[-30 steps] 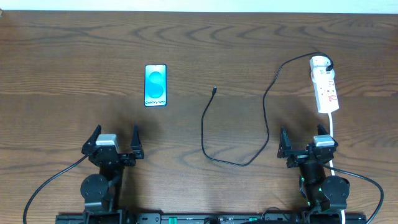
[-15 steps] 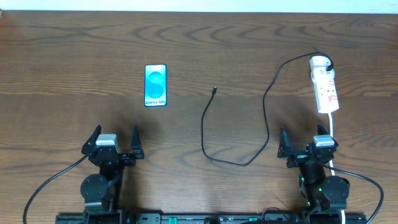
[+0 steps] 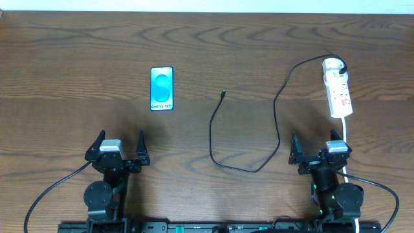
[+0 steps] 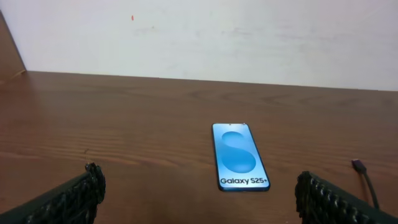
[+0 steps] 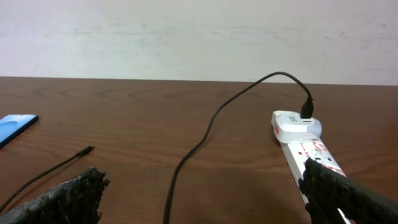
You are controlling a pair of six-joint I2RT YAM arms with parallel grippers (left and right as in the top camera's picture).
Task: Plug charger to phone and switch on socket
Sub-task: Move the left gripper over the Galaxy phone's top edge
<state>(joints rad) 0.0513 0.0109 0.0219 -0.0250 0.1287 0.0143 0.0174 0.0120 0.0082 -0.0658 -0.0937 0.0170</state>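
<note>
At the near edge of the desk (image 3: 65, 52), the left tool (image 3: 120, 138) and the right tool (image 3: 315, 144) both sit with fingers spread wide and nothing between them, well short of the things they must handle. The phone (image 3: 162, 88) lies flat and screen-up ahead of the left tool. The charger (image 3: 211, 139) loops across the middle, its plug tip (image 3: 222, 94) lying loose between the phone and the socket (image 3: 339, 90), which is at the far right with the cable's other end seated in its rounded end. The tip is small and flat on the wood, so a pinch could easily slip off it or grab it at the wrong angle for the port. The phone will likely skid away when the tip pushes in unless the other arm braces it. Dragging the slack cable could tug the light socket askew or loosen the seated end. The white cord (image 3: 346, 129) runs just beside the right tool and may snag it when it reaches for the small red switches.
</note>
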